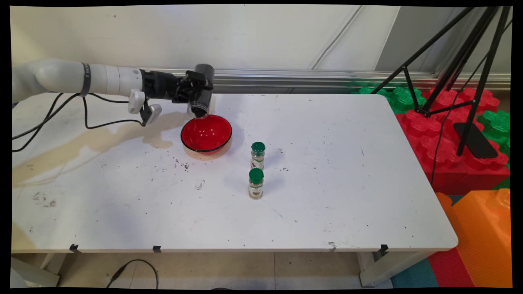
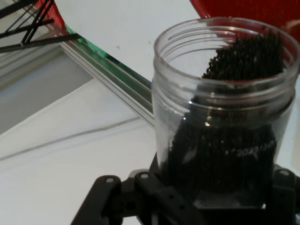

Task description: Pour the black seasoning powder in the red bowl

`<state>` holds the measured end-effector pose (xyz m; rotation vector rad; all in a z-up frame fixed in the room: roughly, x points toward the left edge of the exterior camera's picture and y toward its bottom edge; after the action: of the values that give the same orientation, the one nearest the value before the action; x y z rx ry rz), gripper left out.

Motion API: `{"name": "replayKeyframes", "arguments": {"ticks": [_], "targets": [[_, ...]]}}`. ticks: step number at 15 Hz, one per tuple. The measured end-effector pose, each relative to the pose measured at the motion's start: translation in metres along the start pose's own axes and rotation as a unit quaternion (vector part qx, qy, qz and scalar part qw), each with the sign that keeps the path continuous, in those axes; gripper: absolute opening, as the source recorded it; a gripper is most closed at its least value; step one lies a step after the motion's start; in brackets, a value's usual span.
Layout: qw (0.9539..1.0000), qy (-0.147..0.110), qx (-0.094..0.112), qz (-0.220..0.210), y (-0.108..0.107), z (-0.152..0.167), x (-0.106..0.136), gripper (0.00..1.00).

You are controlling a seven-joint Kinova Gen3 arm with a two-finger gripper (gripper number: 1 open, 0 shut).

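My gripper is shut on a clear lidless jar filled with small black grains. The jar is tipped mouth-down, its rim just above the far edge of a red bowl on the white table. In the hand view the jar fills the right half of the frame, grains piled toward its open mouth, with the red bowl showing beyond it. No grains show inside the bowl.
Two small spice jars with green lids stand right of the bowl, one farther, one nearer. Black specks are scattered on the table near the bowl. A tripod and coloured foam blocks stand off the table's right end.
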<state>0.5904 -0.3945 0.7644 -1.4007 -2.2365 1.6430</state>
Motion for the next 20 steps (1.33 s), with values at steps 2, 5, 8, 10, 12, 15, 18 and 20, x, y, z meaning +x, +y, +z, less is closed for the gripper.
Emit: {"name": "replayKeyframes", "arguments": {"ticks": [2,5,8,10,12,15,18,20], "targets": [[0.9999,0.001,0.001,0.012,-0.001,0.001,0.001,0.0],[0.9997,0.002,0.003,0.026,-0.001,0.002,0.002,0.0],[0.9992,0.003,0.004,0.041,-0.002,0.003,0.004,0.0],[0.9988,0.003,0.005,0.049,-0.003,0.004,0.006,0.0],[0.9985,0.004,0.005,0.055,-0.004,0.005,0.007,0.0],[0.9981,0.004,0.006,0.062,-0.005,0.005,0.009,0.0],[0.9978,0.005,0.006,0.067,-0.006,0.006,0.011,0.0],[0.9975,0.005,0.007,0.07,-0.007,0.006,0.012,0.0]]}}
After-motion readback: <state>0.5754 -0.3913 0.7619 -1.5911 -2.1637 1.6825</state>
